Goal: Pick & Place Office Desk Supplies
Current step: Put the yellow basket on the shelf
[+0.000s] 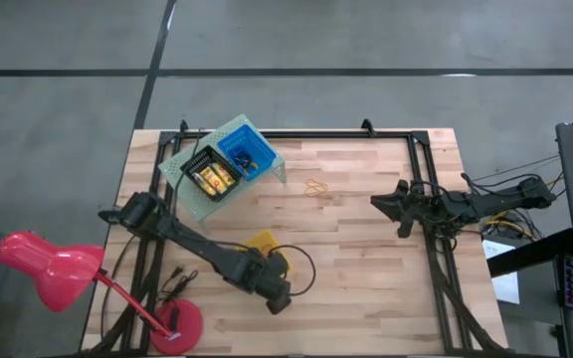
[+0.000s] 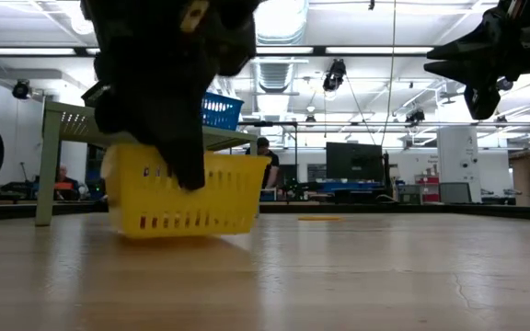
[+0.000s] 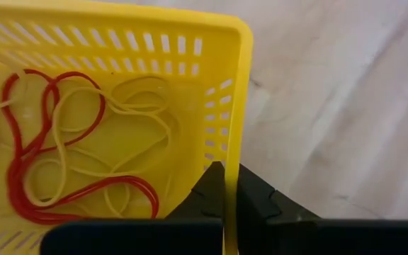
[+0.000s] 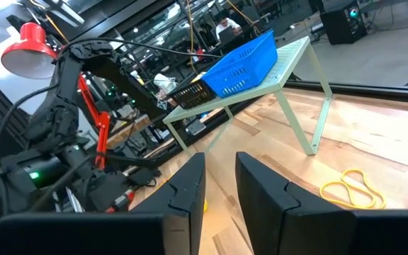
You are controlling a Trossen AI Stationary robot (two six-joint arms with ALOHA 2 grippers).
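Yellow plastic is pinched between the fingers of the left end effector (image 3: 224,205), which is clamped together on the side wall of a yellow bin (image 3: 236,106) near the front of the wooden surface (image 1: 366,259); inside it lie tangled tan and red rubber bands (image 3: 76,156). More tan rubber bands (image 1: 315,188) lie loose mid-surface, between the green riser (image 1: 182,159) holding the black bin (image 1: 212,179) and blue bin (image 1: 245,152) and the right end effector (image 4: 220,191), which hangs in the air with its fingers slightly apart and nothing between them.
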